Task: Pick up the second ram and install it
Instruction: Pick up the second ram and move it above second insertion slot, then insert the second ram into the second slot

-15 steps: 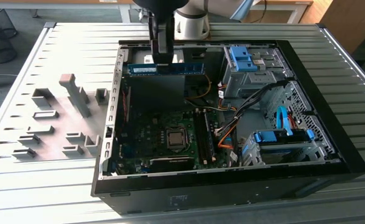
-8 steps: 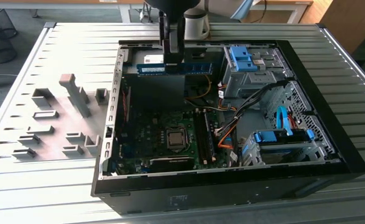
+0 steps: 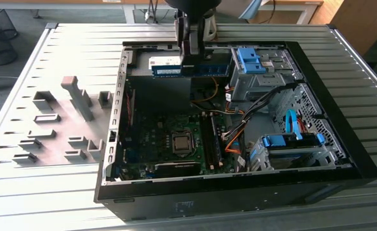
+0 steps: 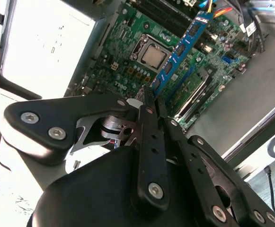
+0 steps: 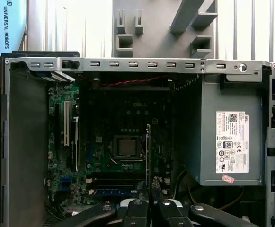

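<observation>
Black hand [image 4: 151, 98] clamps the ram [image 4: 180, 49], held above the motherboard [image 4: 120, 66]; seating it in the slots [image 3: 211, 139], three o'clock of the socket [image 3: 182, 143], apparently remains.

"How's the arm [image 3: 193, 5] sitting?"

"In the exterior view it comes down from above, with the tool [image 3: 191, 66] pointing straight down."

"And the fingers?"

"In the second wrist view the two dark fingers [image 4: 145, 124] are drawn close together. They're clamped on the middle of the second ram [image 4: 180, 47], which sticks out past their tips."
</observation>
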{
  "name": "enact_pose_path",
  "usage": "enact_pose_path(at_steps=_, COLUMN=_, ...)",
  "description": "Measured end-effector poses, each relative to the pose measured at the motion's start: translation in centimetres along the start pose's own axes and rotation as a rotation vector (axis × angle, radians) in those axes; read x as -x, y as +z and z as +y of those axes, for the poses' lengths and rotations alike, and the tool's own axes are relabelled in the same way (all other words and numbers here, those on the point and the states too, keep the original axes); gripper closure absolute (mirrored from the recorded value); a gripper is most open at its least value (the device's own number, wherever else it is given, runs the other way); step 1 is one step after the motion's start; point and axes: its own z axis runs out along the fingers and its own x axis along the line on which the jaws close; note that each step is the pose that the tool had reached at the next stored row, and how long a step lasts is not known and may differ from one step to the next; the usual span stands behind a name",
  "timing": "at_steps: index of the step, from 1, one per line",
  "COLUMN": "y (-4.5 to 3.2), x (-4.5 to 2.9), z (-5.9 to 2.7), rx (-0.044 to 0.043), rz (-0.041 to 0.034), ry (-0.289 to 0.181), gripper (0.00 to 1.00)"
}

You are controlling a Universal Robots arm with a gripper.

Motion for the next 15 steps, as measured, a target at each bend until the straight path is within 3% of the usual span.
enact_pose_path(at_steps=3, y=-0.01, x=0.0, z=-0.43, rx=0.0, rz=0.0, ry=0.0, gripper=0.86)
enact_pose_path(at_steps=15, y=-0.01, x=0.01, z=-0.49, rx=0.0, rz=0.0, ry=0.0, gripper=0.86)
